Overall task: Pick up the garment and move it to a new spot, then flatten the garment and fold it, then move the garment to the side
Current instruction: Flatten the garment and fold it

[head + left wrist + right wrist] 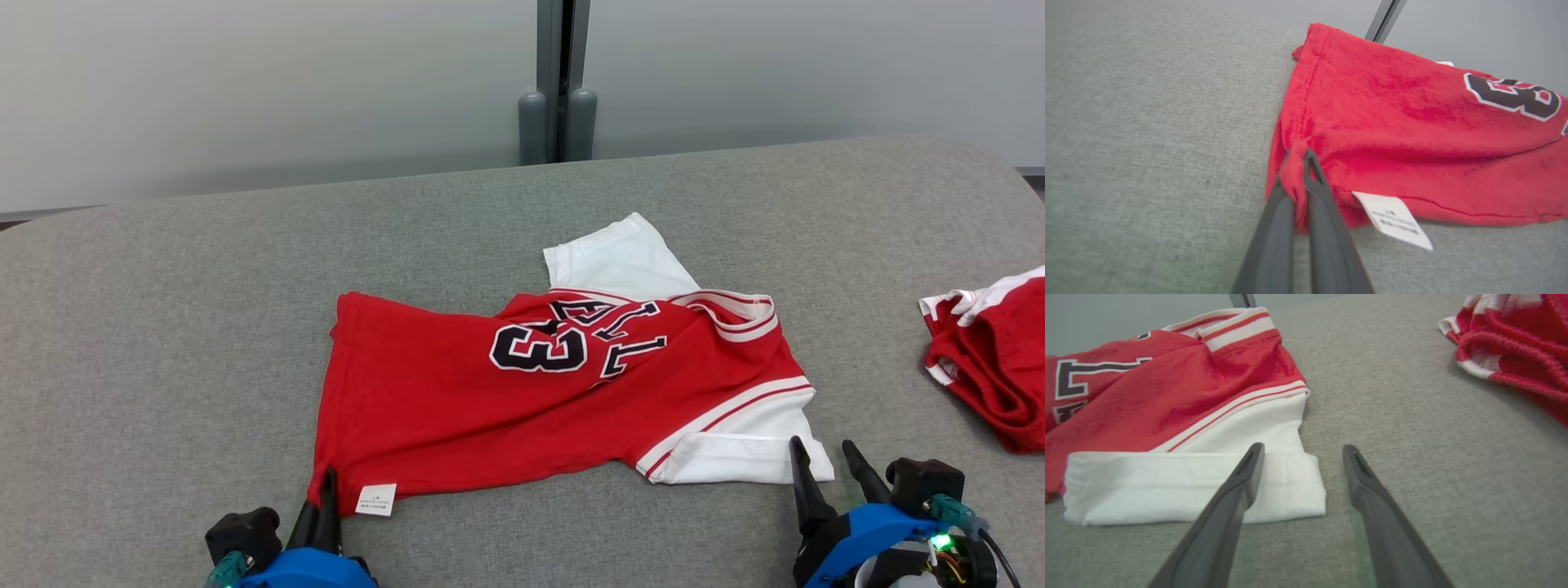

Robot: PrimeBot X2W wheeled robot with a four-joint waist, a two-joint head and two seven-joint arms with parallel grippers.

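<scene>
The jersey (pixel 522 400), red with white sleeves and a dark number on it, lies mostly spread out in the middle of the grey padded table (pixel 163 327), nearer the robot's edge than the far one. Its long axis runs across the table from left to right: the hem is at the robot's left and the striped collar (pixel 739 314) points to the right, with one white sleeve (pixel 620 257) sticking out on the far side and the other sleeve (pixel 735 449) on the near side. A fold crosses the chest, so it isn't flat yet.

The left gripper (pixel 326 482) has its two fingers pressed together on the near-left corner of the hem, a pinch of red cloth bunched between them, just beside the white care label (pixel 376 499). The right gripper (pixel 823 447) stands wide apart and holds nothing; it sits at the near sleeve's outer corner, one finger over the white cuff and the other over bare table (whether either tip touches the cloth I cannot tell). So each arm has its own near corner, and the right one looks to need only a short reach forward before closing.

A second red and white garment (pixel 988 359) lies crumpled well apart at the right edge
</scene>
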